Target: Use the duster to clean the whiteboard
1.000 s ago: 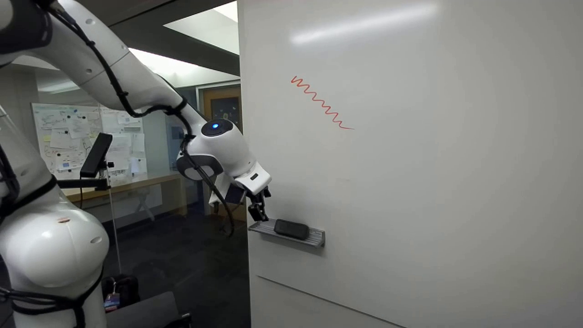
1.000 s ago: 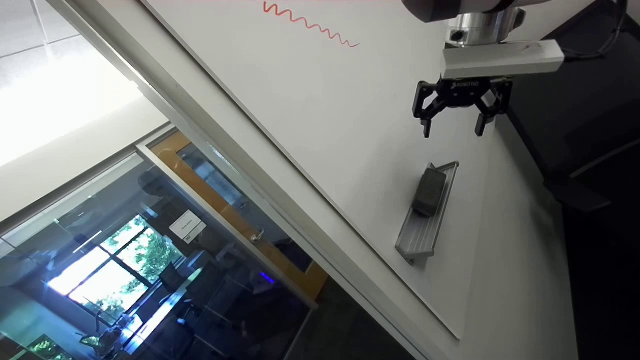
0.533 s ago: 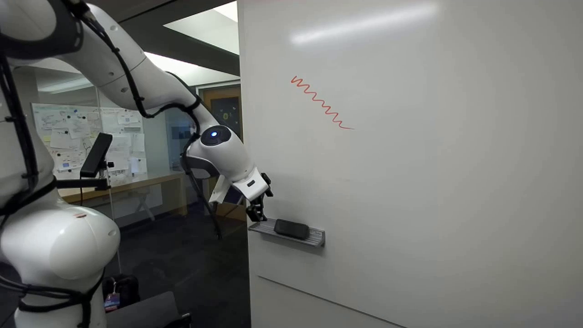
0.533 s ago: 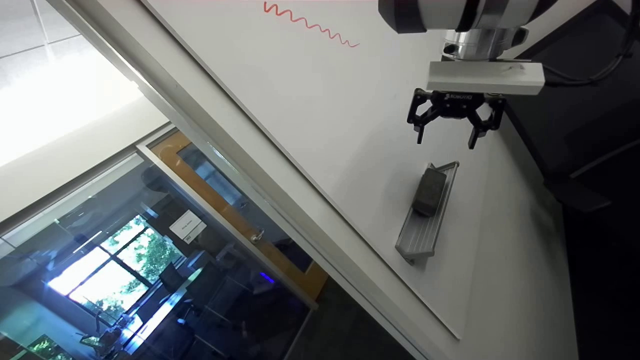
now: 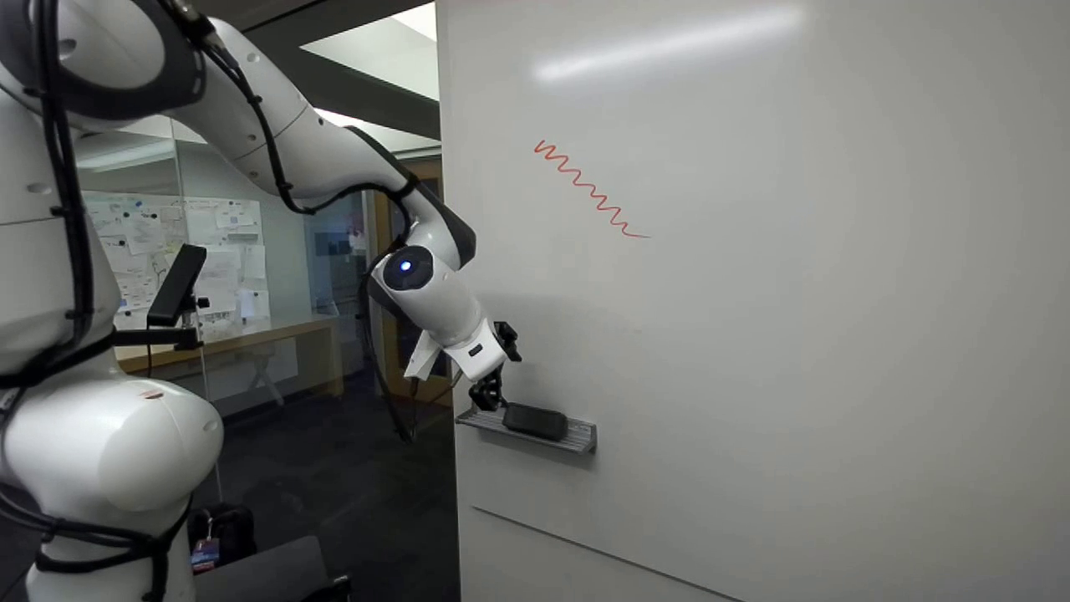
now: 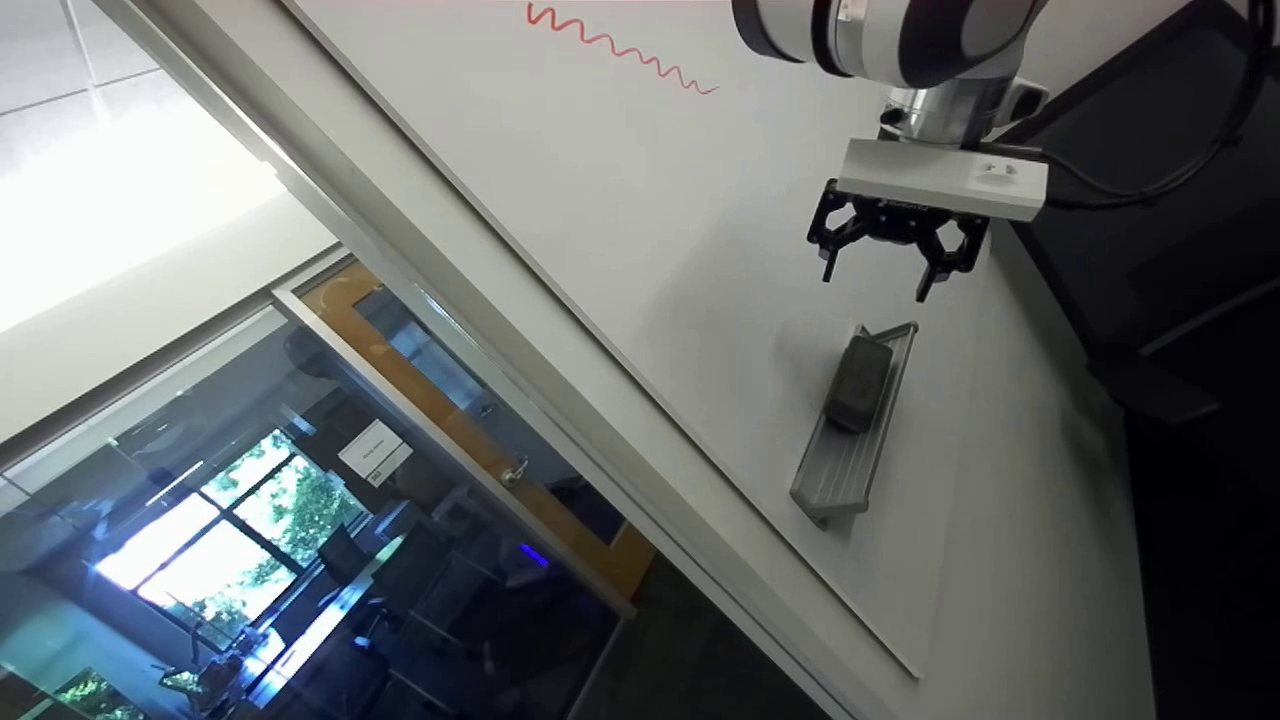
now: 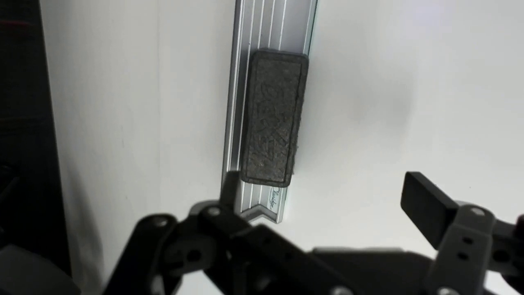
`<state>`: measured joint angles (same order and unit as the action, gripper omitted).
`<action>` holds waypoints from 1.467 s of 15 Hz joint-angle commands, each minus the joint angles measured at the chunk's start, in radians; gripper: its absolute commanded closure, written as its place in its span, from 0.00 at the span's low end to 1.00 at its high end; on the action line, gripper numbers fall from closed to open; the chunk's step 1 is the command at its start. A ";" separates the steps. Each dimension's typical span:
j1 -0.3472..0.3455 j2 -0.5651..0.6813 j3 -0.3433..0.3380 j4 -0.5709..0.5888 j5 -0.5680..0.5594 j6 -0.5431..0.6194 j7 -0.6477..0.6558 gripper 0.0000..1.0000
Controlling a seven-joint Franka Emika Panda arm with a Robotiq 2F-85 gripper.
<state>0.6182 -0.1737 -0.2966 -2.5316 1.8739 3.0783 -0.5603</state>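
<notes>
- step in hand, i judge: the approach to the pick-up; wiping not yet begun, since the red wavy marker line [image 5: 598,197] stands whole on the whiteboard [image 5: 802,351].
- the dark rectangular duster [image 7: 273,119] lies flat on the grey grooved marker tray [image 6: 838,472], its long side running along it, held by nothing.
- the robotiq two-finger gripper [image 6: 875,288] has its jaws wide apart and nothing between them; in an exterior view it hangs above the tray, apart from the duster.
- in the wrist view one finger [image 7: 230,188] overlaps the tray's edge beside the duster's near end, while the other finger [image 7: 428,209] stands well off over bare white, so the gap is not centred on the duster.
- the next move likely calls for a sideways shift and some travel along the tray, until the duster's narrow width sits between the fingers, then a descent and a squeeze.
- how much room a finger would find between duster and board is hard to tell.
- once gripped, the duster would need carrying up to the red line and pressing against the board.
</notes>
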 commanded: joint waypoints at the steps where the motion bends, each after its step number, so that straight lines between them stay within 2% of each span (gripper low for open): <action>1: -0.074 0.124 -0.002 0.098 0.257 -0.102 -0.276 0.00; 5: -0.119 0.246 -0.023 0.114 0.561 -0.275 -0.617 0.00; 9: -0.116 0.311 -0.037 0.074 0.739 -0.473 -0.836 0.00; 10: -0.250 0.293 0.098 0.083 0.683 -0.402 -0.781 0.00; 12: -0.245 0.319 0.094 0.083 0.714 -0.443 -0.826 0.00; 17: -0.241 0.313 0.091 0.085 0.730 -0.435 -0.850 0.00; 22: -0.341 0.263 0.201 0.076 0.707 -0.378 -0.861 0.00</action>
<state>0.3372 0.1445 -0.1566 -2.4497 2.5850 2.6418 -1.4038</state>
